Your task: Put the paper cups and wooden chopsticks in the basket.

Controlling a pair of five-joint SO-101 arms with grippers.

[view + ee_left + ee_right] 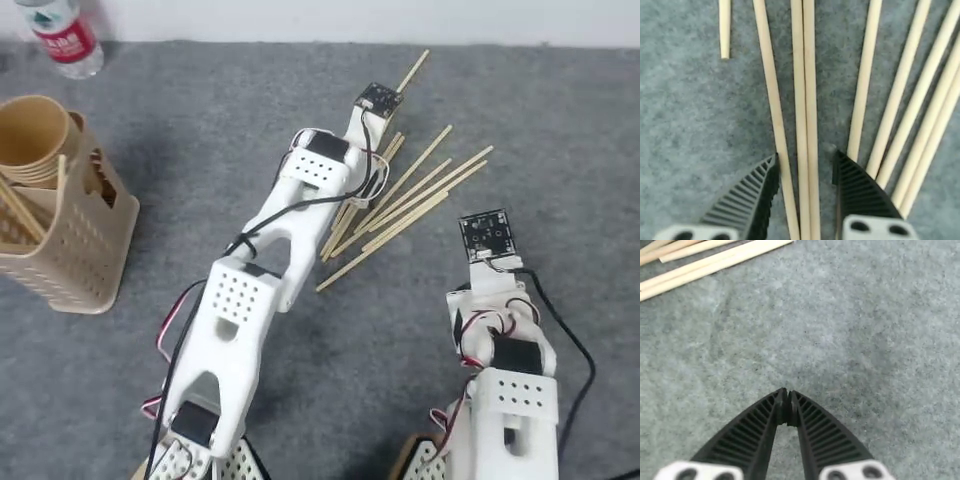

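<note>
Several wooden chopsticks lie loose in a fan on the grey carpet, so this pile is the landmark. Basket sits well away from the pile, at the far left edge of the high view. Stacked paper cups are already in it, and a few sticks stand beside them. The cup part looks done; the loose sticks are what's left.

Left arm stretches right over the pile. Left gripper is low over the sticks with its fingers apart, straddling about three of them lengthwise. It looks lined up to pinch them, not yet closed on anything.

Right arm sits just beside the pile's near end. Right gripper has its fingers pressed together, holds nothing, and hangs over bare carpet with stick ends just ahead. It is probably parked so it stays clear of the left arm's pick.

Plastic bottle lies beyond the basket, far from the pile, and is not part of the job.
</note>
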